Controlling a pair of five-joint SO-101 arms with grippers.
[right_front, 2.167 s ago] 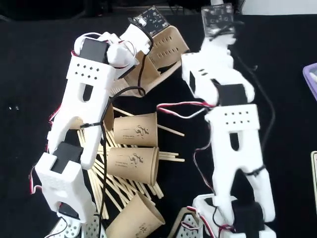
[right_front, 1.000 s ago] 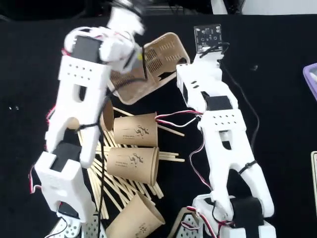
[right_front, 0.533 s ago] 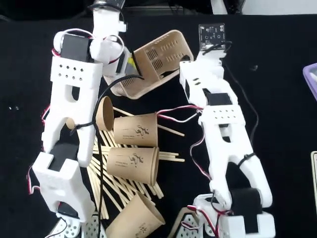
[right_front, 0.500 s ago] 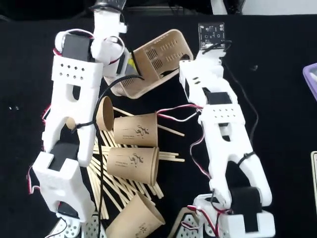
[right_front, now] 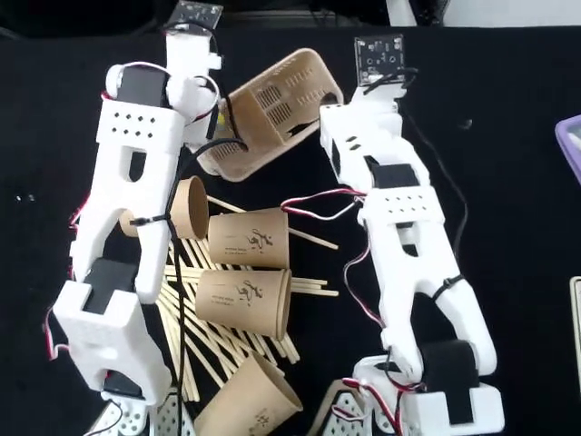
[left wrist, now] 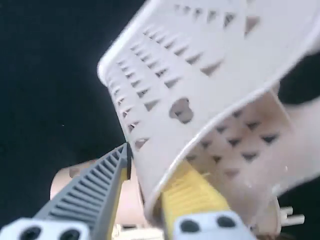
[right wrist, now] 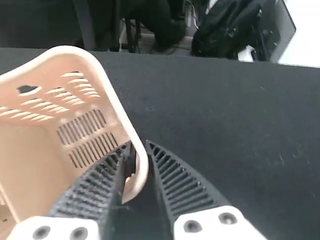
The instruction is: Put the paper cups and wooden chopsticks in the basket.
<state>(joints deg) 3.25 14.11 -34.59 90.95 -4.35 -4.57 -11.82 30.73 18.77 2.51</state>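
Observation:
A tan slotted basket [right_front: 272, 107] hangs tilted at the far middle of the black table, held by my right gripper. My left gripper [right_front: 218, 129] is closing on its left rim; the wall [left wrist: 200, 85] sits between the grey and yellow fingers of that gripper [left wrist: 150, 165]. My right gripper [right wrist: 138, 150] is shut on the opposite rim [right wrist: 115, 115], at the basket's right side [right_front: 320, 116]. Several paper cups lie on their sides nearer the front: [right_front: 250, 238], [right_front: 245, 302], [right_front: 250, 400] and one by the left arm [right_front: 186, 207]. Wooden chopsticks [right_front: 213, 341] lie scattered under them.
A purple container [right_front: 570, 141] sits at the right table edge. Both white arms stretch from the near edge toward the basket, flanking the pile of cups. Bare black table lies to the far right and far left.
The basket has moved a little toward the far left and turned, its opening tilting more upright. The cups and chopsticks have stayed put.

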